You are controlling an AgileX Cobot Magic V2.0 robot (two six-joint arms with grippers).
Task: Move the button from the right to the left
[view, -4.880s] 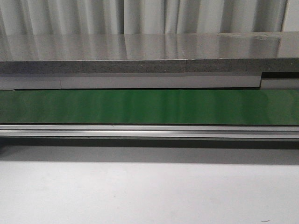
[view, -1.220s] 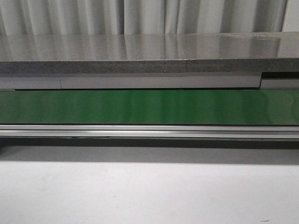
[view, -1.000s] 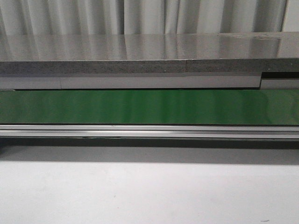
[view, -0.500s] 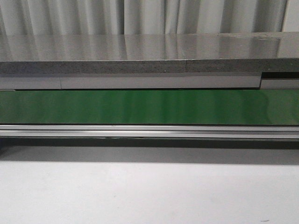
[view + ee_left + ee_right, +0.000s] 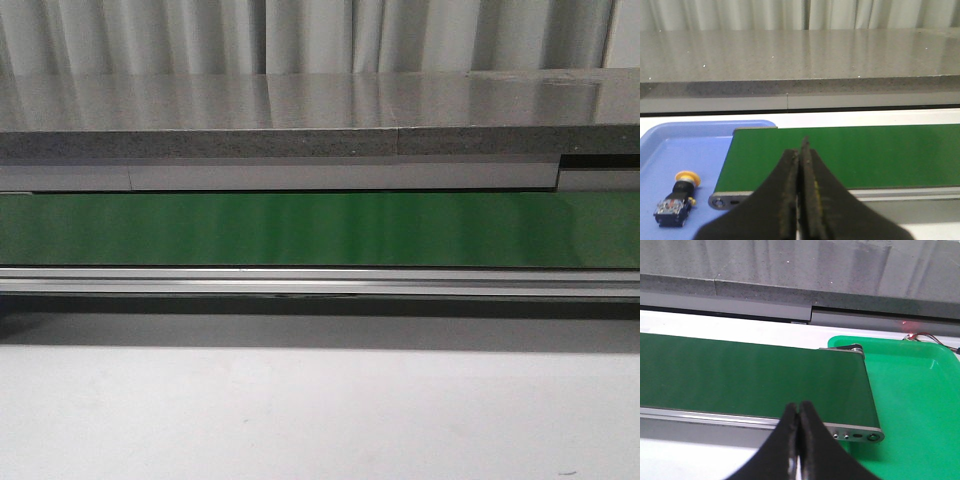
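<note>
The button (image 5: 677,198) lies on its side in a blue tray (image 5: 700,145) in the left wrist view, yellow cap away from the camera, black and blue body nearer. My left gripper (image 5: 801,150) is shut with nothing in it, hovering near the left end of the green belt (image 5: 850,155), apart from the button. My right gripper (image 5: 798,407) is shut and empty at the front rail near the right end of the green belt (image 5: 750,375). The front view shows no gripper and no button.
A green tray (image 5: 915,390) sits past the belt's right end, with nothing showing in it. A grey stone-look shelf (image 5: 320,110) runs behind the green belt (image 5: 320,228). The belt's metal rail (image 5: 320,282) lies in front, then a white table surface (image 5: 320,415).
</note>
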